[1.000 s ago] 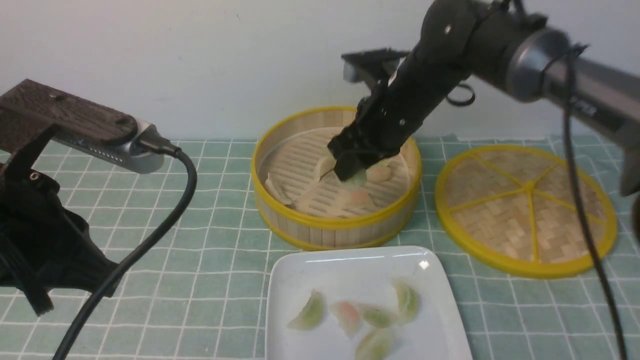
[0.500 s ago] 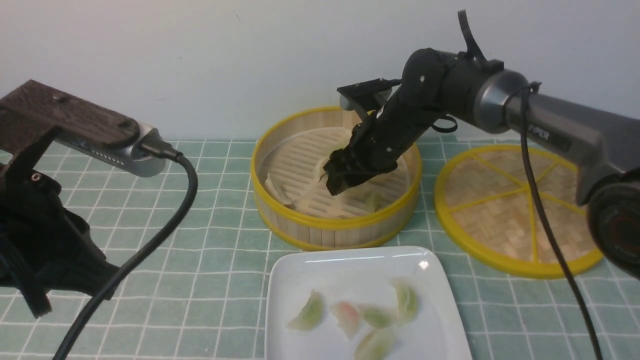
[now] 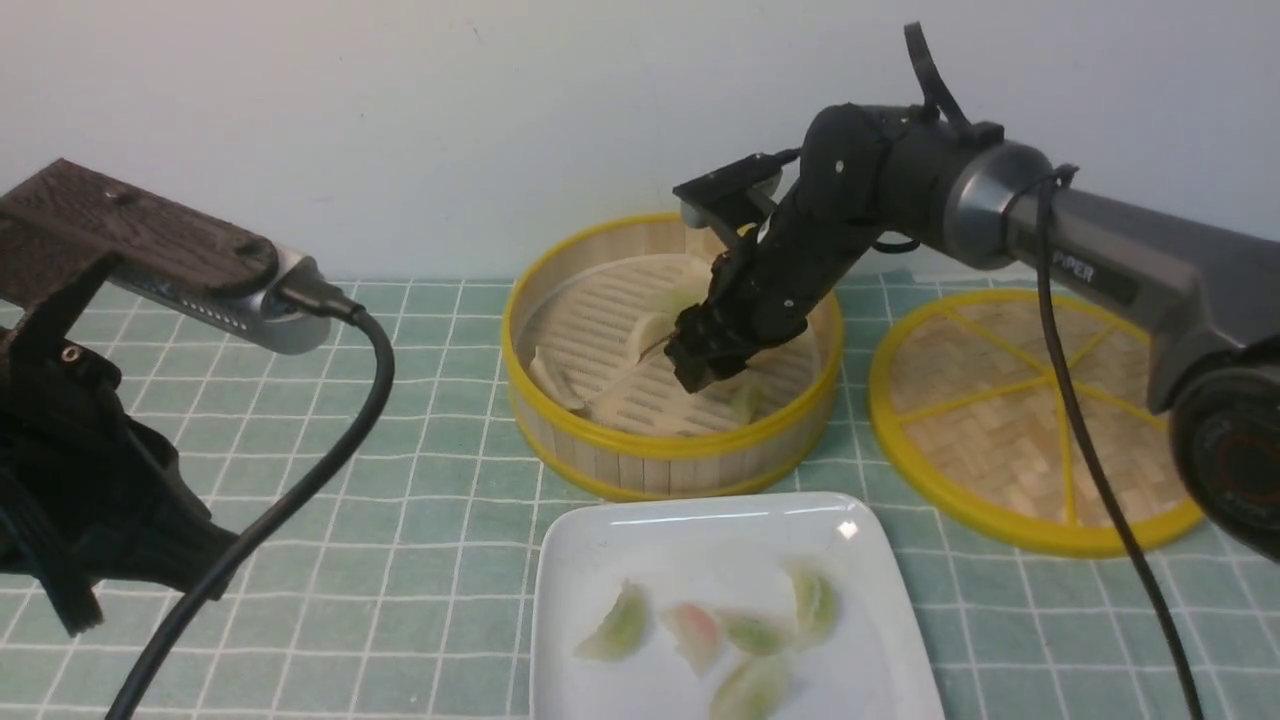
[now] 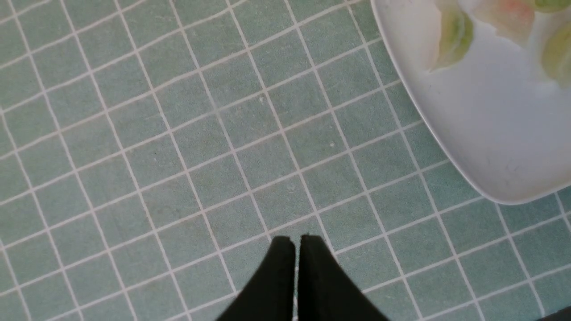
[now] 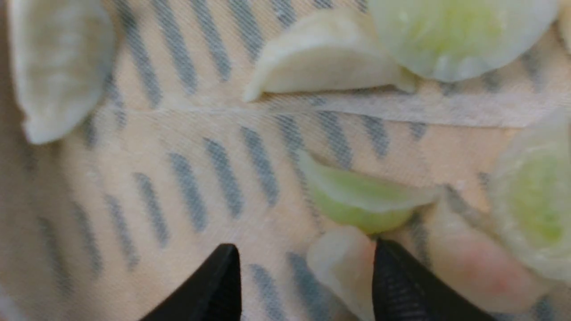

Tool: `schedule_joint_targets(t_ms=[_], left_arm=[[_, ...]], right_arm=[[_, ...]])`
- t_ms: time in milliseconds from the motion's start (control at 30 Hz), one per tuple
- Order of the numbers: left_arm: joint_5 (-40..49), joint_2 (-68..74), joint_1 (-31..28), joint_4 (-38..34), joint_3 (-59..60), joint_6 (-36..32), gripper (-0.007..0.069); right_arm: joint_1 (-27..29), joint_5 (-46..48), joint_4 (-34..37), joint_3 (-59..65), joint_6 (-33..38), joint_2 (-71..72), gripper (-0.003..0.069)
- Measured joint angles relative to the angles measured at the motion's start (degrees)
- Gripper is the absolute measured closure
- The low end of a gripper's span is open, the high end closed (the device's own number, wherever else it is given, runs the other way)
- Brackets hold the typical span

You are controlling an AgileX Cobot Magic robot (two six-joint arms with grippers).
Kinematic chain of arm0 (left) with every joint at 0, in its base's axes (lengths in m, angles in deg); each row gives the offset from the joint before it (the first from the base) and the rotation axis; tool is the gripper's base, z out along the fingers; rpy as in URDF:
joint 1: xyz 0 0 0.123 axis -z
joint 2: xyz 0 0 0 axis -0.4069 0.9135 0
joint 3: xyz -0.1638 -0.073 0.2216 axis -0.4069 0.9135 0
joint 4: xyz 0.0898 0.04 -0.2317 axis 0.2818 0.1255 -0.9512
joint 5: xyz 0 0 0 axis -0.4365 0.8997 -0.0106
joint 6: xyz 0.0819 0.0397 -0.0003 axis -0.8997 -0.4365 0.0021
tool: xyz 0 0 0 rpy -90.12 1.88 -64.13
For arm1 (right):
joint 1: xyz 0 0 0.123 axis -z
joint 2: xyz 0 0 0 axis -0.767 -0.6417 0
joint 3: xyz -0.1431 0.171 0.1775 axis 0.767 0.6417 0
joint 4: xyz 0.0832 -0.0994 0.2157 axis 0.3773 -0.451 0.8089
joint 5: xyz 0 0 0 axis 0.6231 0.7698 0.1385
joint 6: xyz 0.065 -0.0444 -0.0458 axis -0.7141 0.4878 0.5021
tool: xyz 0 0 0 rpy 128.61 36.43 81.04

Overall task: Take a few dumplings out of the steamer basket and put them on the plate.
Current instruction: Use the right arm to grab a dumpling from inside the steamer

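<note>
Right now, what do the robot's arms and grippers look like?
Both are mostly matte black. The right arm has a smooth grey tube with white lettering, rounded black joints and a thin black cable alongside. The left arm carries a silver camera with a thick black cable. The left gripper and right gripper have slim, tapering black fingers.

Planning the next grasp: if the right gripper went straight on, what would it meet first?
The right gripper would probably meet the pale dumpling between its open jaws, then the steamer basket floor; depth is unclear.
</note>
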Motion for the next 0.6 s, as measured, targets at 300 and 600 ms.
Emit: schedule_joint_targets(t_ms=[300,600], left_arm=[[0.0,0.0,0.0,0.0,0.0,0.0,0.0631],[0.0,0.0,0.0,0.0,0.0,0.0,0.0631]], right_arm=[[0.0,-2.4,-5.1,0.1,-0.5,-1.8,0.0333],[0.0,1.4,-5.2,0.1,-3.0,4.5,0.0459]])
